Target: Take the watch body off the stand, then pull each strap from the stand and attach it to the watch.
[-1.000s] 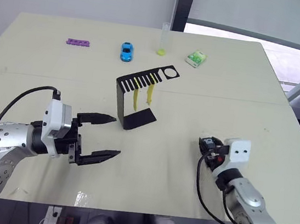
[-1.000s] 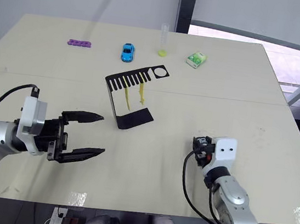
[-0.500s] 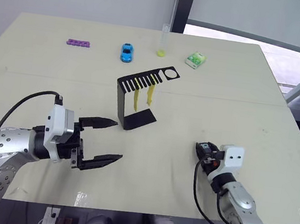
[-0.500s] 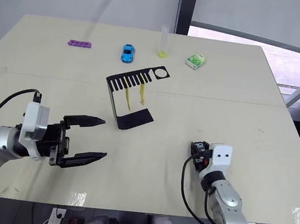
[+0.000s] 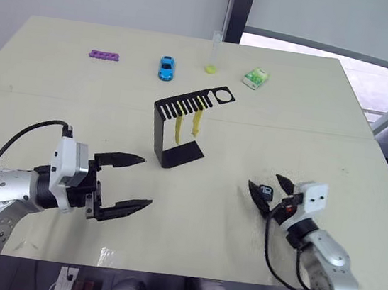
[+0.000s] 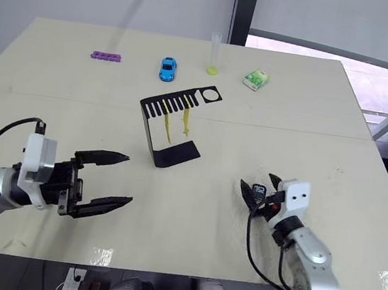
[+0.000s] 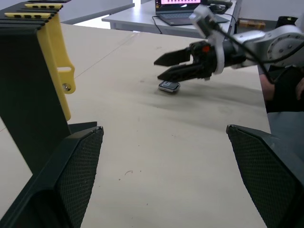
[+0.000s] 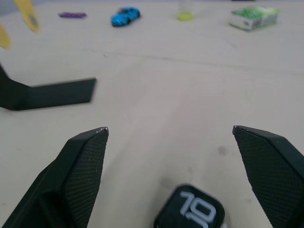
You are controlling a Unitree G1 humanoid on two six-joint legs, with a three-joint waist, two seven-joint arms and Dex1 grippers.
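Watch body on the table between our open right fingers

Left eye view: watch body [image 5: 266,192] lies flat on the table [image 5: 269,119], off the stand [image 5: 179,129], in the gap of our right gripper [image 5: 265,189]. Its jaws are spread wide, one finger on each side, gripping nothing. Our left gripper [image 5: 134,181] hovers near the stand's base, jaws wide apart and empty. Two yellow straps [image 5: 186,121] hang from the slotted top plate. Far edge of the table: purple bar [image 5: 103,54], blue toy car [image 5: 165,67], clear tube [image 5: 212,51], green-white packet [image 5: 255,77].

Right eye view: same layout; watch body is small and dark, its screen too small to read.

Left wrist view: stand is cut off at the frame edge, with two straps beside its upright. Across the table, our right gripper sits just over the watch body, fingertips either side; contact is hard to judge. A laptop [image 7: 183,12] sits on a desk behind.

Right wrist view: watch body is cut off at the frame edge, midway between our two fingers; its screen shows light digits reading "10". Stand base and strap tips are blurred.
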